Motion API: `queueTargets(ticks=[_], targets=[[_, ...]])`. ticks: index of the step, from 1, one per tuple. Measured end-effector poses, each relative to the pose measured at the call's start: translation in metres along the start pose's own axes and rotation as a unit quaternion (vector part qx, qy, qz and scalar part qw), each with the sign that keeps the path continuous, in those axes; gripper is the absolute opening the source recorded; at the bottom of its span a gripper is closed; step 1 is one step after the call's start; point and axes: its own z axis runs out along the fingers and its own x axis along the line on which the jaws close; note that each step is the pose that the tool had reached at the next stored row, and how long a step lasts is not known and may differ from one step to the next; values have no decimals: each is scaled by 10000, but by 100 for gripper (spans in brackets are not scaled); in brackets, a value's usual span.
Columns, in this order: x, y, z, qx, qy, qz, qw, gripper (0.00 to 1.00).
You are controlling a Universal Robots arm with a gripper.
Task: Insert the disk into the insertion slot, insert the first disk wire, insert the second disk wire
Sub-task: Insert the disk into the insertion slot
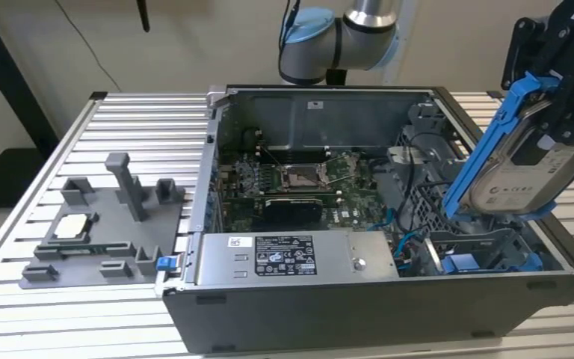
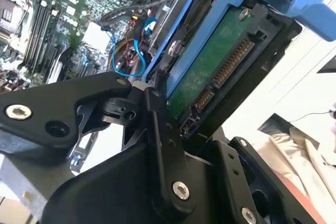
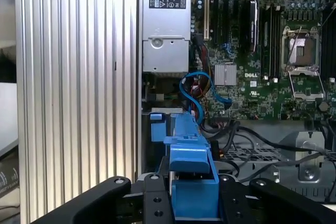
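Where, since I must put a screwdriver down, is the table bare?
In the exterior view, bare slats of the ribbed aluminium table lie behind the grey plastic fixture tray and in front of it. Crowded: the open dark grey computer case, where the gripper holds the silver blue-framed disk over its drive cage.

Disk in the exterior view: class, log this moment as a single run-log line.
gripper: shut on disk | disk: tilted, blue frame's lower end just above insertion slot | status: not inserted

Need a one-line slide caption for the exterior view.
Tilted disk gripped by the pincer, lower end near the insertion slot of the open computer case.
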Motion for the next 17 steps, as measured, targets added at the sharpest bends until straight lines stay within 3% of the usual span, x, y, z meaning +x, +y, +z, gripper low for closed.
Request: queueTargets(ticks=[17], targets=[[0, -5, 67, 0, 0, 0, 10000, 0]])
